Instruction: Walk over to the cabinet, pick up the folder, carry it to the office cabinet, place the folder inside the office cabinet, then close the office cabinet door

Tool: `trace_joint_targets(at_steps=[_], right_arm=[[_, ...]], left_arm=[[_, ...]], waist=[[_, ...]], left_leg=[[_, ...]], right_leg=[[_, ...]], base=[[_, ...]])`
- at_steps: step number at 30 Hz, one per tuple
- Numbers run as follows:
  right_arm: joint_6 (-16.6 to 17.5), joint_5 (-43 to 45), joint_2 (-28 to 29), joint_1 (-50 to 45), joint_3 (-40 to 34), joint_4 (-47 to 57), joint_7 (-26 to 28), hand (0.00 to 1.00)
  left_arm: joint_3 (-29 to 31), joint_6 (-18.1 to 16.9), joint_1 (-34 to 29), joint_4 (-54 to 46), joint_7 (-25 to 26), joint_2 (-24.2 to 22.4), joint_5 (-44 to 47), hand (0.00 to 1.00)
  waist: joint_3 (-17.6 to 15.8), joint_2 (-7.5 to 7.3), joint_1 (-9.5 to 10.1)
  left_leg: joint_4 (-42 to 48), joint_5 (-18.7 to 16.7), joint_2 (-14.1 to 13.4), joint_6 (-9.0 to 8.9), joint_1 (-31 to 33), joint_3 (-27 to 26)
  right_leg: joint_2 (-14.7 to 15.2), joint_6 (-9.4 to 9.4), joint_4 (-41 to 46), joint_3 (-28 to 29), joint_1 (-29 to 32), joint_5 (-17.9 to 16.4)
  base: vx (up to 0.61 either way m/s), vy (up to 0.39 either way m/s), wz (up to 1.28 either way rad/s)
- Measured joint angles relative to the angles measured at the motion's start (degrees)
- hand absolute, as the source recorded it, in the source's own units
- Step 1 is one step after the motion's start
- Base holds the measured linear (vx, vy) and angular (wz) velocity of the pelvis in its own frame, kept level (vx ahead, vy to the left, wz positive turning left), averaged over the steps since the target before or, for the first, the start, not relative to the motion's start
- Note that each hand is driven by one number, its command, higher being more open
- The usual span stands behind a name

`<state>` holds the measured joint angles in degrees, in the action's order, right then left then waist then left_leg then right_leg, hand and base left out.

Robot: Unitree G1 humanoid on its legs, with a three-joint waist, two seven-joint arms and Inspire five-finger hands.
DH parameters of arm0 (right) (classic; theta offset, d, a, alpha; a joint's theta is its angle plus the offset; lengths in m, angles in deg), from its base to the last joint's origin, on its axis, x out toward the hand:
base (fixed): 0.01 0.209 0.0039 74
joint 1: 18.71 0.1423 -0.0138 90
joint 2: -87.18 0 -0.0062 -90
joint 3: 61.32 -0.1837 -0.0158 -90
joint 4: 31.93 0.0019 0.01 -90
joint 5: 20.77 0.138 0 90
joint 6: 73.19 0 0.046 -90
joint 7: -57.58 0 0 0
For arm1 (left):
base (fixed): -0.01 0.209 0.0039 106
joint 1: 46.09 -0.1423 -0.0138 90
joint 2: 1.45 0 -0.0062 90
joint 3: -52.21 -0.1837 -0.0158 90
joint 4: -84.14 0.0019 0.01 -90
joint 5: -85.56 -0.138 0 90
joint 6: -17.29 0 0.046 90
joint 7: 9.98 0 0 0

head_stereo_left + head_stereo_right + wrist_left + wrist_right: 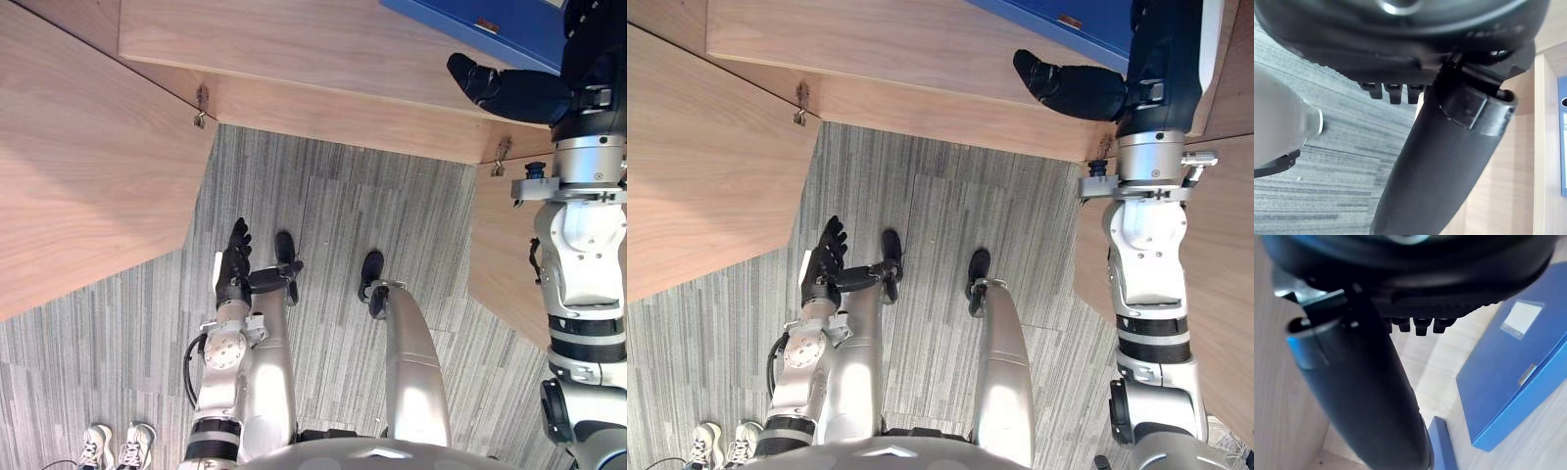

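**Item 1, task object.** Flat royal-blue cardboard folder point(509, 27) with a small pale label. Lies flat on the pale wood-grain shelf point(294, 39) of the office cabinet, at 1 o'clock in the head views. Nothing grips it. Lying flat inside the opening, it looks already deposited, clear of the doors' swing.

**Item 2, right hand point(505, 90).** Dark. Reaches over the shelf's front edge at 2 o'clock, just beside the folder. In its wrist view the thumb juts forward, the fingers are slack and empty, and bare shelf shows between them and the folder. Probably released and about to pull back.

**Item 3, cabinet doors.** Left door point(78, 176): a broad wood-grain panel at 9 o'clock, swung wide. Right door point(500, 255): a narrower panel at 4 o'clock beside the right forearm. A small metal hinge point(201, 108) shows at the shelf's left corner. Both doors stand open, which gives access, so closing is judged the step left. The right arm sits in the right door's path and must clear it first.

**Item 4, left hand point(235, 262).** Dark, white-covered back. Hangs low at 8 o'clock over the grey striped carpet point(323, 215), fingers straight, holding nothing. Idle, well apart from the left door.

**Item 5, bystander.** A person's white shoes point(118, 446) at 7 o'clock, on the carpet.
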<state>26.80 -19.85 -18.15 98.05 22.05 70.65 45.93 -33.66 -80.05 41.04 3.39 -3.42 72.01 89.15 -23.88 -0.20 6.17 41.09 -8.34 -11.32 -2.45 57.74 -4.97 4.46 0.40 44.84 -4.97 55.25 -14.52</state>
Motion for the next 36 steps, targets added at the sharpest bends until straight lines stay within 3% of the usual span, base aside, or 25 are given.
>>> trace_joint_targets(at_steps=[8,30,36], right_arm=[[-1.89,-9.80,-0.03,1.85,2.31,-4.12,-0.28,0.00],[-5.65,-16.69,-3.11,12.15,10.52,-21.64,-0.27,0.00],[-8.33,-16.69,-4.21,16.30,10.65,-26.55,-0.32,0.00]], left_arm=[[0.91,0.00,1.03,0.00,0.59,-1.21,-2.04,1.00],[1.95,-0.02,2.12,1.45,2.79,-0.87,-1.98,1.00],[1.97,-0.01,4.56,6.12,4.09,-0.84,-1.95,1.00]], waist=[[0.01,0.02,0.10],[-0.37,0.66,0.48],[-1.55,0.81,0.23]], left_leg=[[-0.38,0.00,0.22,0.00,0.10,-0.11],[-2.11,0.64,0.80,0.13,0.82,0.57],[-2.13,0.74,0.78,0.14,1.63,0.79]], right_leg=[[0.22,0.01,-0.51,-0.10,0.09,0.01],[0.63,0.05,-1.95,-1.22,0.27,0.04],[0.66,0.31,-2.06,-1.36,0.78,0.27]], base=[[0.03,0.014,0.00],[0.01,0.004,0.01],[0.00,0.000,0.00]])
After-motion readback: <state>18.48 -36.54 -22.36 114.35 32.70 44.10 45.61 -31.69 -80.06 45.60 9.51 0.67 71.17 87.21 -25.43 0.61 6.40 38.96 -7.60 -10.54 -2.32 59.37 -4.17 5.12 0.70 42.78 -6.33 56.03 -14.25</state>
